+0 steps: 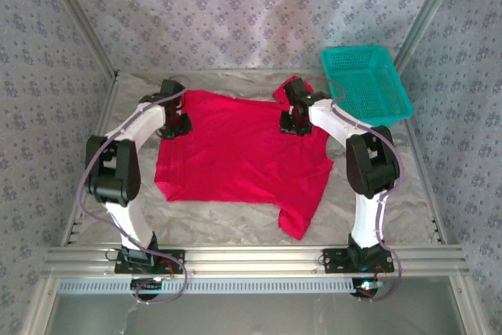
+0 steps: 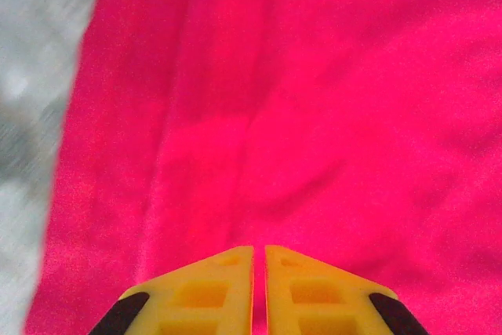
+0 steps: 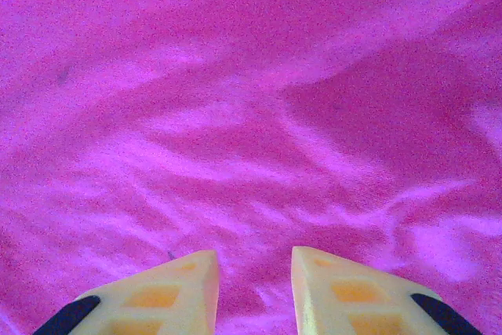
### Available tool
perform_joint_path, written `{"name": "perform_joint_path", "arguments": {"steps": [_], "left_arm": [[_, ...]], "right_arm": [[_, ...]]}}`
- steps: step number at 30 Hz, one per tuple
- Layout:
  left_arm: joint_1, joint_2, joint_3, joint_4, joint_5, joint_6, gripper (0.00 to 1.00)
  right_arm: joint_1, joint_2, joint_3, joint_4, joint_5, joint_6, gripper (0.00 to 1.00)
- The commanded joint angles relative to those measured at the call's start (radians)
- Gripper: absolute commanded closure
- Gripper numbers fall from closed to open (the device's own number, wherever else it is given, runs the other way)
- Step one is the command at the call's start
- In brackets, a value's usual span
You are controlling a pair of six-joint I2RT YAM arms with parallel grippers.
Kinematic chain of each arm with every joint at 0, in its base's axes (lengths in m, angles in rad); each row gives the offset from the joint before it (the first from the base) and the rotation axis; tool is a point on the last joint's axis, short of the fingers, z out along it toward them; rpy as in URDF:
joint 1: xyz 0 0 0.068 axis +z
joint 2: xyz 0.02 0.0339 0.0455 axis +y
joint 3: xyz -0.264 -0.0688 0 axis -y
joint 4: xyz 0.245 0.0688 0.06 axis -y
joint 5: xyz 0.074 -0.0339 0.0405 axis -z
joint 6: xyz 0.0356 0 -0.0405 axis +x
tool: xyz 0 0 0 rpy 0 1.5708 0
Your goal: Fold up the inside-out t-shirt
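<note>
On the grey-covered bench | plain bright red short-sleeved cloth t-shirt lies spread flat | both arms reach forward, wrists bent down over its far edge | left fingers clenched together, cloth just beyond tips | right fingers parted, released, cloth beneath the gap

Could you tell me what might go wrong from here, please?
1. The left gripper has its jaws almost together above the t-shirt, with no cloth seen between them; a lift now would probably come up empty.
2. The right gripper stands open over wrinkled cloth, so it may pinch a bunch and drag the t-shirt askew.
3. The teal basket sits close beside the right arm; a wide swing could knock it.
</note>
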Motion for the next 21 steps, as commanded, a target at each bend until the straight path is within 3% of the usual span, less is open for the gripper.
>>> {"name": "perform_joint_path", "arguments": {"steps": [1,9,17,21], "left_arm": [[0.01,0.11,0.118,0.059,0.101,-0.041,0.89],[0.083,0.358,0.3,0.063,0.16,-0.096,0.88],[0.17,0.564,0.681,-0.033,0.226,-0.086,0.88],[0.17,0.496,0.747,-0.085,0.205,-0.038,0.84]], "right_arm": [[-0.021,0.088,0.032,-0.032,-0.06,0.023,0.65],[-0.077,0.342,0.286,-0.068,-0.083,0.048,0.64],[-0.128,0.651,0.918,-0.265,-0.156,0.017,0.63],[-0.125,0.596,0.993,-0.317,-0.176,-0.02,0.6]]}}
